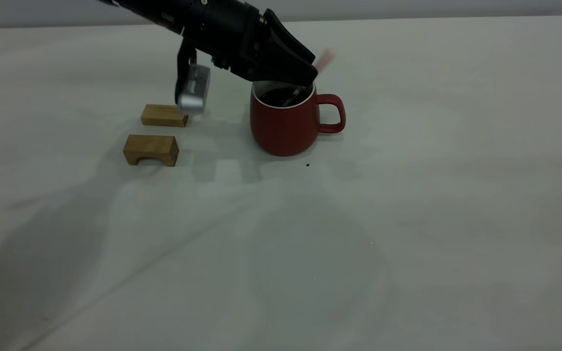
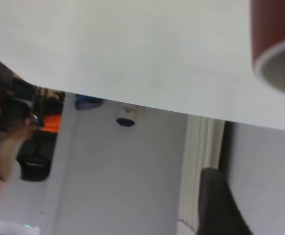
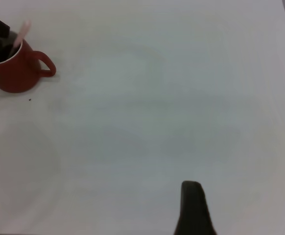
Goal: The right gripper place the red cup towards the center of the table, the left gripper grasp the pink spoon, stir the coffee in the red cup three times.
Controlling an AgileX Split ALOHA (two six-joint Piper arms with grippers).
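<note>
The red cup (image 1: 286, 126) stands on the table (image 1: 408, 195) back of centre, its handle pointing right, with dark coffee (image 1: 281, 96) inside. My left gripper (image 1: 310, 78) hangs right over the cup's mouth, open, having let go of the pink spoon (image 1: 326, 58). The spoon's pink handle sticks up and to the right past the fingertips, and its grey metal end dips into the coffee. The right wrist view shows the cup (image 3: 12, 73) and the spoon (image 3: 22, 32) far off. My right gripper (image 3: 194, 208) is well away from them, over bare table, and does not appear in the exterior view.
Two tan wooden blocks lie left of the cup: a flat one (image 1: 164, 115) and an arched one (image 1: 151, 149). A small dark speck (image 1: 307, 165) sits in front of the cup. The left wrist view shows the cup's rim (image 2: 274, 63) and the table's far edge.
</note>
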